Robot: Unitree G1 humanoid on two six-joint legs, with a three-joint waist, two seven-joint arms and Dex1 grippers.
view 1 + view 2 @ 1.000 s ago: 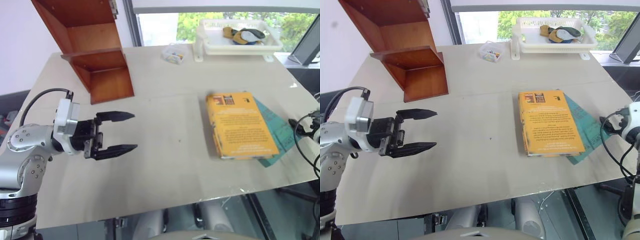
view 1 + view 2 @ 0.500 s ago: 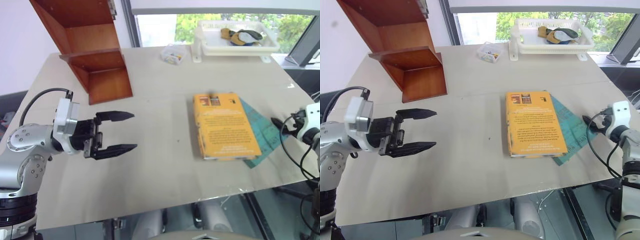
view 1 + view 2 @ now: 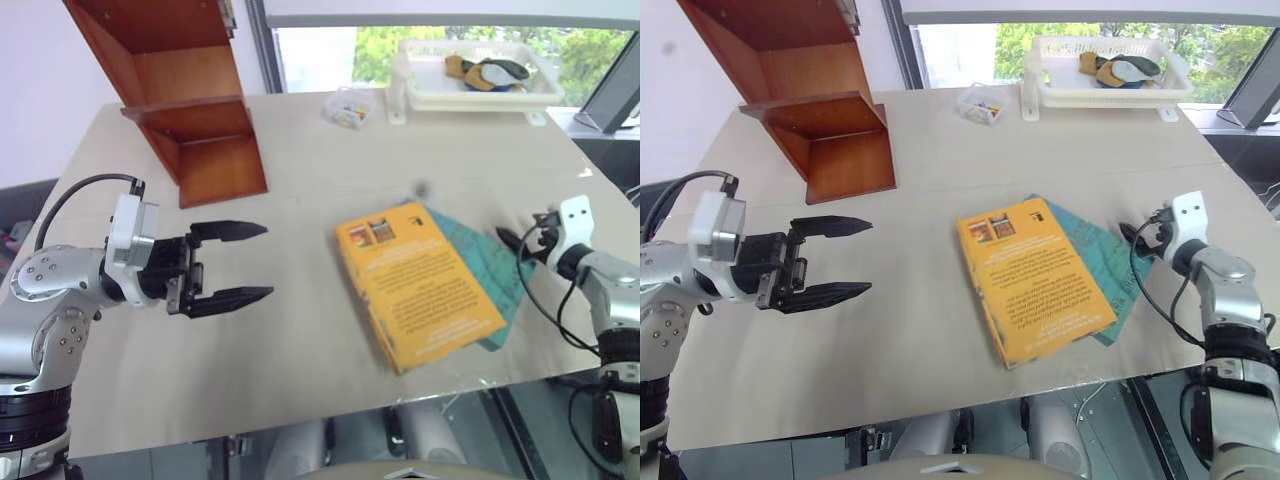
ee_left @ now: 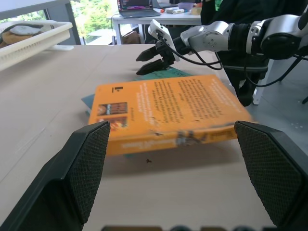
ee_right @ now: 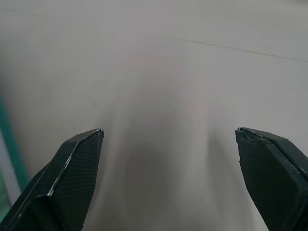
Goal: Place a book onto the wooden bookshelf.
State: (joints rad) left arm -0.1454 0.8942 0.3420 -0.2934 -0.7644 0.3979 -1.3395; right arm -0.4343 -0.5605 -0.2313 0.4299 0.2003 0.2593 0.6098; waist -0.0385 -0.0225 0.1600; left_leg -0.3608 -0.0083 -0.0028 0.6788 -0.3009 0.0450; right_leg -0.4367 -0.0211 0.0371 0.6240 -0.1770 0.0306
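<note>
Bookshelf (image 3: 185, 110) stands at the table's (image 3: 300, 330) far left corner, well apart from your book (image 3: 420, 285), which lies flat and askew on a teal book (image 3: 490, 270) near the front right edge. A white tray (image 3: 480, 85) sits at the far edge. Your left claw (image 3: 235, 265) hovers spread and empty over the table; your right claw (image 3: 510, 240), spread too, sits just beside the teal book.
</note>
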